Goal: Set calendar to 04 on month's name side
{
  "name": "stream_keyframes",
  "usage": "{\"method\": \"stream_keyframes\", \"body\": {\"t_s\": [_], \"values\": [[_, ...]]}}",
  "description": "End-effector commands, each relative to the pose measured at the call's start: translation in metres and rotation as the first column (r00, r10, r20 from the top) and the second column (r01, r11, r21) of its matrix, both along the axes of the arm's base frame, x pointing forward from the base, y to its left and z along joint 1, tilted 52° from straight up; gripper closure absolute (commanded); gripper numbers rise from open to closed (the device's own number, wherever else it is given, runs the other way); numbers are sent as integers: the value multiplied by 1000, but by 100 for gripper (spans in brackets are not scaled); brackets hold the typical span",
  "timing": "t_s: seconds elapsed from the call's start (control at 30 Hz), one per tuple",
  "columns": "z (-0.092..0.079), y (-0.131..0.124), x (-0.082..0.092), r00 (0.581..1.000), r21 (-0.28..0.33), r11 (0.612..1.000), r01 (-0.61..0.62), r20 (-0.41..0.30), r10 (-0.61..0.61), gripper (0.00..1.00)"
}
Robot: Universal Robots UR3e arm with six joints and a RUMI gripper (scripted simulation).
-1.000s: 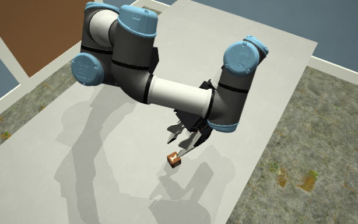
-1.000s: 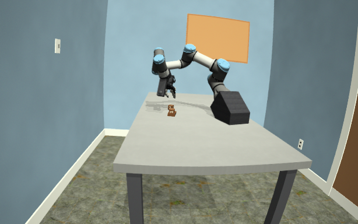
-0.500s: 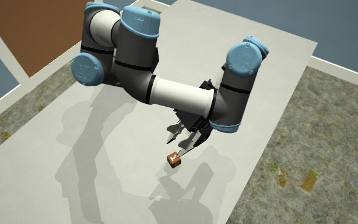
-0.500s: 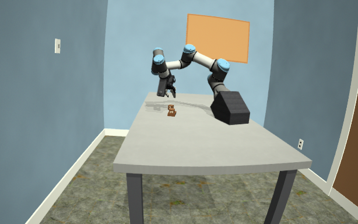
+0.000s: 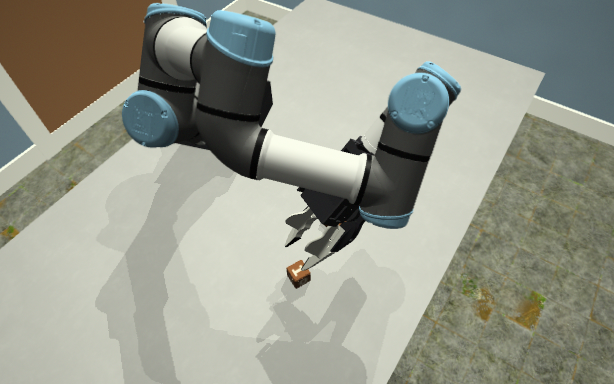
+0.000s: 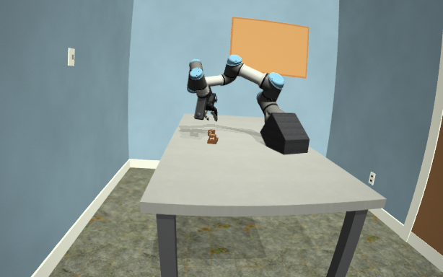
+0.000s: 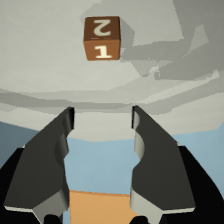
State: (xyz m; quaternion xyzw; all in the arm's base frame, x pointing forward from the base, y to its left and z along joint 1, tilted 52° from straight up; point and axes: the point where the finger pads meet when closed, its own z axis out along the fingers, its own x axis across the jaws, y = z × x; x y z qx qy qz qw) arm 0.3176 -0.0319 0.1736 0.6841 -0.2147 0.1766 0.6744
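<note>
Showing a 2 and a 1, a brown cube [image 5: 298, 274] [image 6: 211, 132] [image 7: 102, 38] sits on the gray table [image 5: 240, 300] [image 6: 252, 173] [image 7: 35, 65] behind another brown piece [image 6: 212, 139] (exterior view), below the arm's partly open, empty gripper [image 5: 295, 256] [image 6: 212, 120] [image 7: 103, 108].

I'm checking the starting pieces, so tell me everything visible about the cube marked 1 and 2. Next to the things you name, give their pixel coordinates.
The cube [image 5: 296, 276] [image 6: 211, 132] [image 7: 102, 40] is brown and looks wooden, with pale numerals: 1 on its upper face, 2 on a side face. It rests flat on the grey table [image 5: 240, 310] [image 6: 252, 173] [image 7: 35, 65], outside the tray. The wrist view shows only the table touching it.
</note>
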Motion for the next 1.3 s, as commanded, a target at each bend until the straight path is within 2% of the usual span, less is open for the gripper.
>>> {"method": "stream_keyframes", "body": {"t_s": [0.0, 0.4, 1.27], "values": [[-2, -2, 1, 1000, 0, 1000, -1, 2, 1, 71], [-8, -10, 5, 1000, 1, 1000, -1, 1, 1, 71], [-35, -41, 20, 1000, 0, 1000, -1, 1, 1, 71]]}}
